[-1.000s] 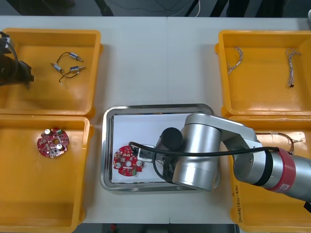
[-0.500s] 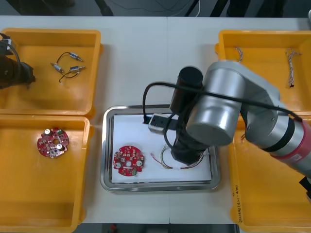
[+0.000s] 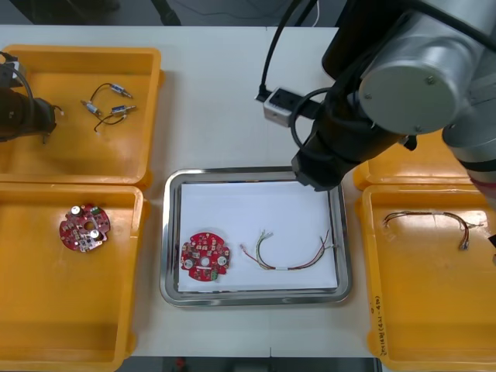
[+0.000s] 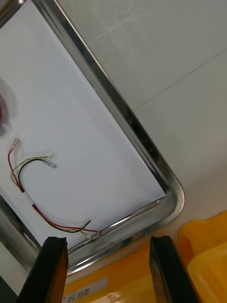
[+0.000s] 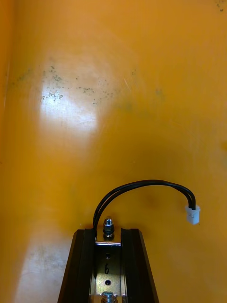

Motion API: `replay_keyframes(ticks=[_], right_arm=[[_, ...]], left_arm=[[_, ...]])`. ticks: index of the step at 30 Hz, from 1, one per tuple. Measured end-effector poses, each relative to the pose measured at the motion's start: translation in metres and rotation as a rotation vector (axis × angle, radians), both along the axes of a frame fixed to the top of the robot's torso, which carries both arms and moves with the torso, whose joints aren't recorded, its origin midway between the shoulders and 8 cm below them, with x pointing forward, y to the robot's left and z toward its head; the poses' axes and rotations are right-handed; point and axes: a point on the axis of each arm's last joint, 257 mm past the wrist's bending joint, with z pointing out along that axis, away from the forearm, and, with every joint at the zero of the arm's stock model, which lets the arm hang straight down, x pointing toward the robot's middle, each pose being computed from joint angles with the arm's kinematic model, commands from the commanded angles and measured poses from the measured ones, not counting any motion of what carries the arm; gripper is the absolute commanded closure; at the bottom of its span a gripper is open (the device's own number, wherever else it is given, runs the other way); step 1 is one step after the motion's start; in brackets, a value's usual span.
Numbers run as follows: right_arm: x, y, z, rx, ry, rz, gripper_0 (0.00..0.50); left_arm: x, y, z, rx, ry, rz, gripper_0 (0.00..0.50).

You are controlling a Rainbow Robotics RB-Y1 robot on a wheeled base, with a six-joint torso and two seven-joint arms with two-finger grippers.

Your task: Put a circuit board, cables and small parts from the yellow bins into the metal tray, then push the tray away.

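Hovering above the far right part of the metal tray point(image 3: 172, 232), the right gripper point(image 4: 107, 244) has its two black fingers point(image 4: 53, 270) spread wide apart with nothing between them. In the right wrist view the tray's shiny rim point(image 4: 142, 137) runs between the white inner surface and the light table point(image 4: 179, 57), and a yellow bin's edge point(image 4: 208, 255) lies just beyond the tray's corner.

On the tray's white inside lie two things, near each other but apart: a round red circuit board point(image 3: 205, 256) toward the left, and a red and yellow cable point(image 3: 291, 256) curved in a shallow arc toward the right. The same cable point(image 4: 38, 199) appears just past the right gripper's fingertips.

At the table's left edge, the left gripper point(image 5: 108, 234) is over the far left bin point(image 3: 77, 155). Its fingers point(image 5: 85, 265) are closed on a small metal part point(image 5: 108, 227), from which a black cable point(image 5: 142, 183) loops over to a white plug point(image 5: 192, 215).

Loose small metal parts point(image 3: 108, 108) lie in the far left bin. The near left bin point(image 3: 70, 310) holds a second circuit board point(image 3: 84, 227). The near right bin point(image 3: 426, 310) holds another cable point(image 3: 426, 219).
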Motion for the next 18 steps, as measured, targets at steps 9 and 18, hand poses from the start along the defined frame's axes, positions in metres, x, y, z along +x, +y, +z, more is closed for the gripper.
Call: replay_keyframes(ticks=[9,18], right_arm=[[0.029,-0.062,0.037,0.043,-0.068,-0.221,0.0],[0.065,-0.128,0.06,0.152,-0.055,-0.507,0.0]], left_arm=[[-0.02,-0.015,-0.007,-0.013,0.105,-0.038,0.5],[-0.039,-0.033,0.018,0.0,0.174,-0.097,0.5]])
